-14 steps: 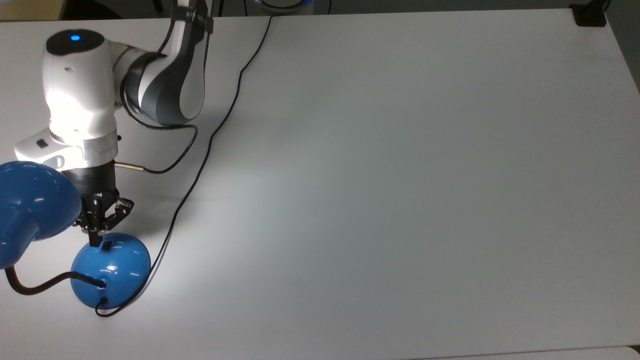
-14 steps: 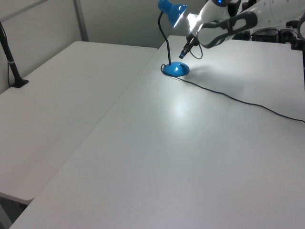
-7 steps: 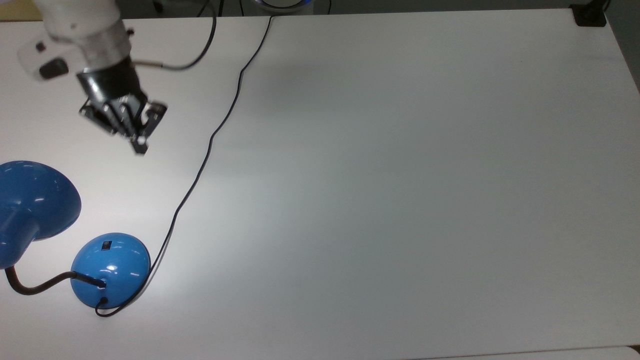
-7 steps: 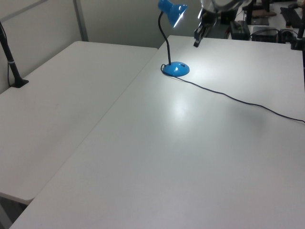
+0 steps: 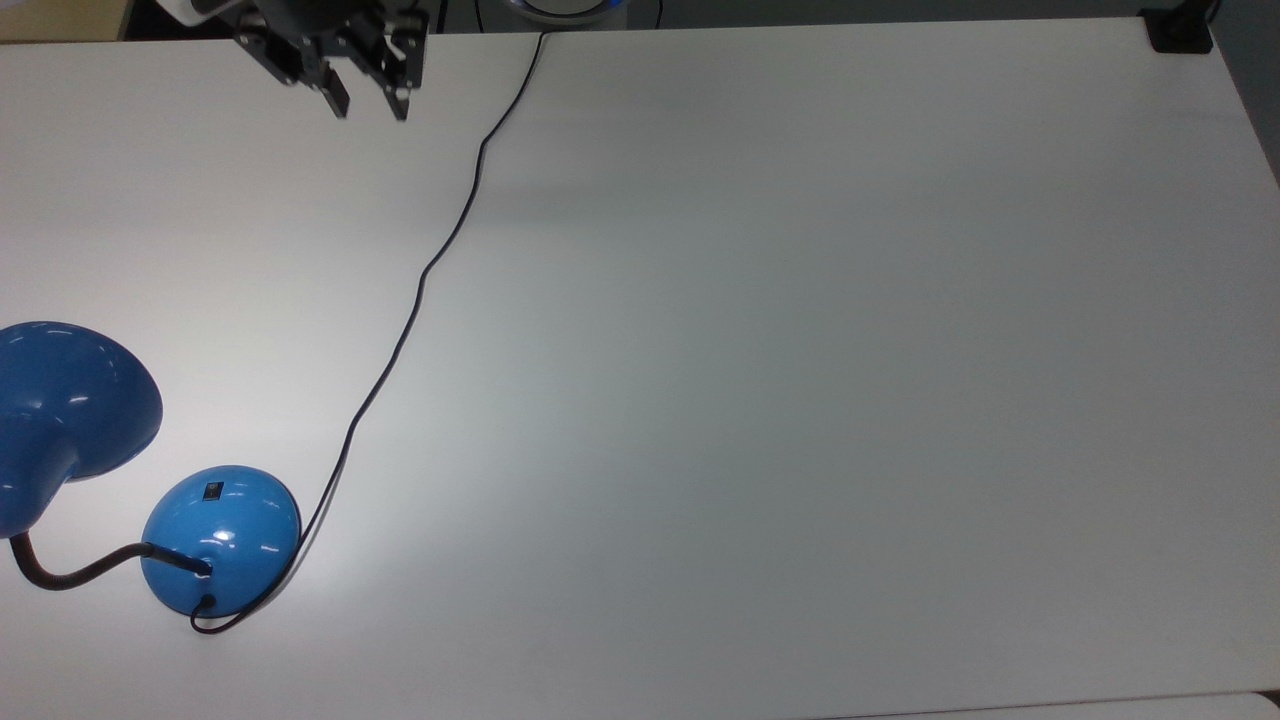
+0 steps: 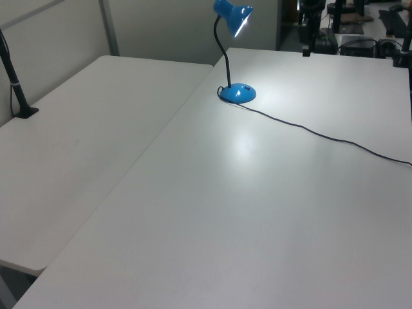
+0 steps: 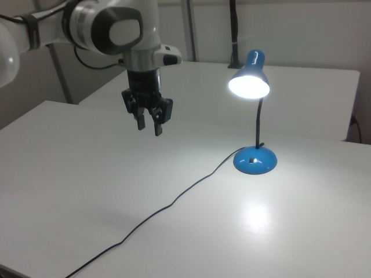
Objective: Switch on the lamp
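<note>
Right view, lamp [image 7: 250,81] lit, tool [image 7: 148,127] spread, no readable writing

Top view: overhead, looking straight down on white table [image 5: 800,400]; lamp [image 5: 220,540] at lower left corner, gripper [image 5: 365,105] at upper edge.
Left view: raised, oblique, wide; looks along table [image 6: 257,212], lamp [image 6: 237,92] at far end, second table [image 6: 71,135] on left view's left.
Right view: opposite side, lower and nearer; lamp [image 7: 255,159] at right view's right, gripper [image 7: 149,128] left of centre.
All three share lamp, cord [image 5: 420,290] and surrounding tabletop.
</note>
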### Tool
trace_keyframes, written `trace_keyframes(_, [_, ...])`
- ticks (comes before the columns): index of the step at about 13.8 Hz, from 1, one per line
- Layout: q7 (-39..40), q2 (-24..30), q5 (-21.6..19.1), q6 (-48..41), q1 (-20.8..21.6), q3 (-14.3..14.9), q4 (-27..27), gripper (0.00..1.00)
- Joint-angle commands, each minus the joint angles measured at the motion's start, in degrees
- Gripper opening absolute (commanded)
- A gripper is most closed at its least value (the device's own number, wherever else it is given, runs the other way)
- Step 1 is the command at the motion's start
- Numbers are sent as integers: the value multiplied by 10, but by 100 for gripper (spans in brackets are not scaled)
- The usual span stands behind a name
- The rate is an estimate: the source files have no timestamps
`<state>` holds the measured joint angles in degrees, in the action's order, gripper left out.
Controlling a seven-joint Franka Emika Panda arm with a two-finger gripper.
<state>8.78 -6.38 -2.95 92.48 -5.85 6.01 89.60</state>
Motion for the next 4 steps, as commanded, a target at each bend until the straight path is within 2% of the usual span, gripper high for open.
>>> trace_keyframes(1, [-3,58,5,-31,7,27,29,100])
trace_keyframes(4, [-3,59,5,-42,6,30,24,100])
